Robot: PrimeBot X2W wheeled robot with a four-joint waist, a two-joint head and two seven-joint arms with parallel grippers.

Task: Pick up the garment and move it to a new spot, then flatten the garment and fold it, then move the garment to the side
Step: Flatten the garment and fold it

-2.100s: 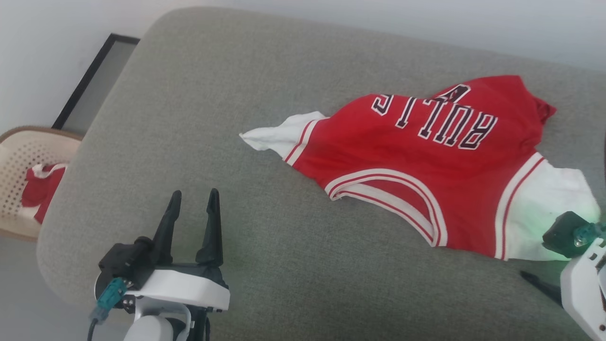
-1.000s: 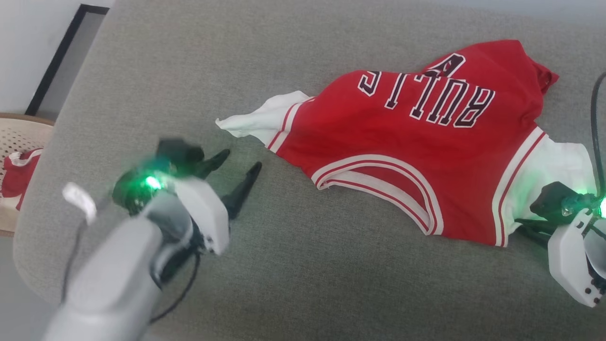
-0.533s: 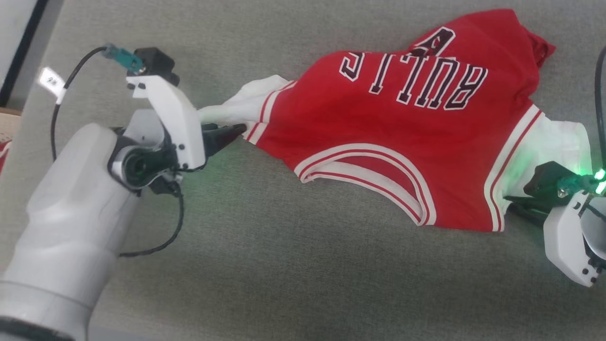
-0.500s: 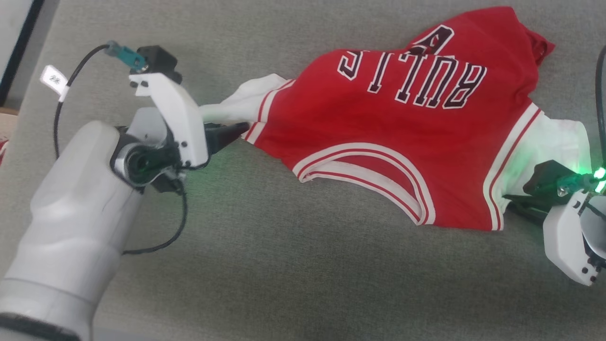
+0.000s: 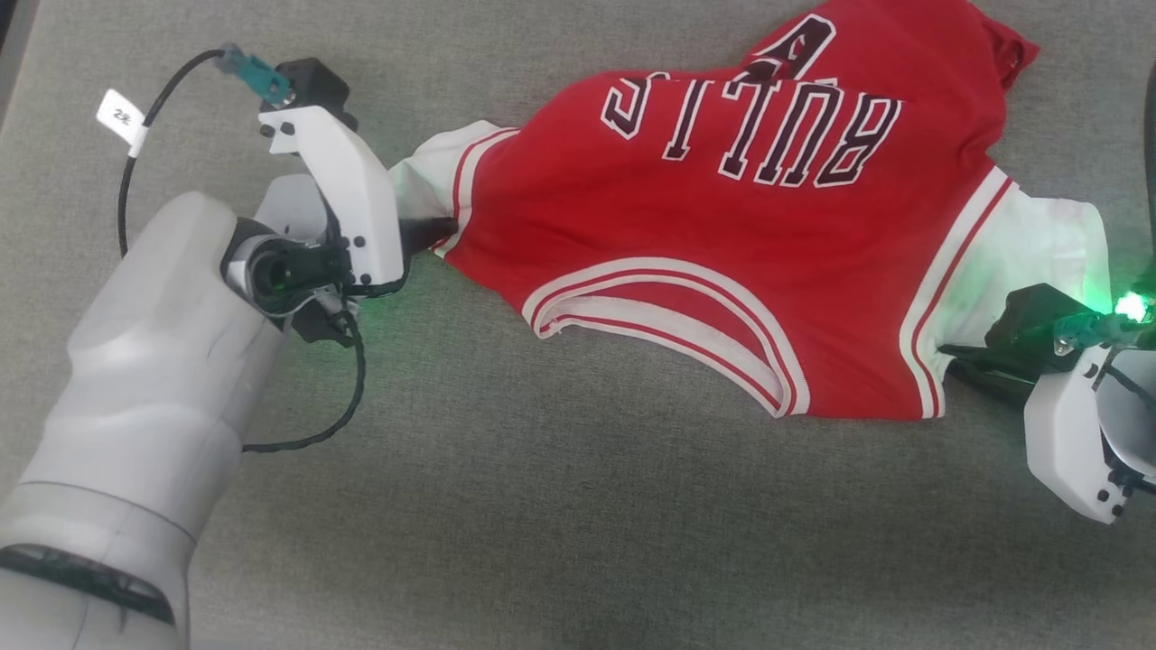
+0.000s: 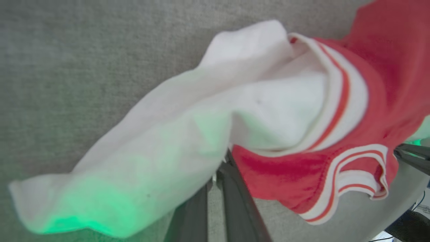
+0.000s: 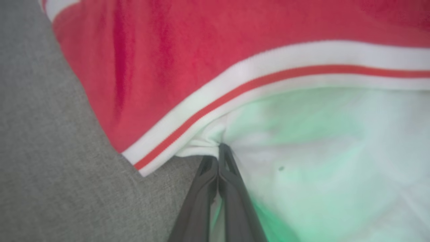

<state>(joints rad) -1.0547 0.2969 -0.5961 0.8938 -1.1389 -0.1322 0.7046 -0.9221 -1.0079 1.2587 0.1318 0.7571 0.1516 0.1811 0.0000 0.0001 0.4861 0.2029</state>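
Red garment (image 5: 722,235), lettering upside down, spread on grey table top, upper centre-right of head view. At its 9 o'clock edge, left pincer (image 5: 435,233) clamped on white sleeve beside striped trim. At its 4 o'clock corner, right pincer (image 5: 948,354) closed on white sleeve. Some seconds earlier left pincer gaped, clear of cloth.

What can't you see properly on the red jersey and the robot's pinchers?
- Head view: the big number on the jersey is folded over at the picture's top edge, so it is unreadable.
- Head view: the left gripper has its fingertips hidden by its white bracket and the cloth.
- Head view: the right gripper has its tips under the jersey's edge.
- Left wrist view: it is blurred, and the white sleeve covers the fingertips.
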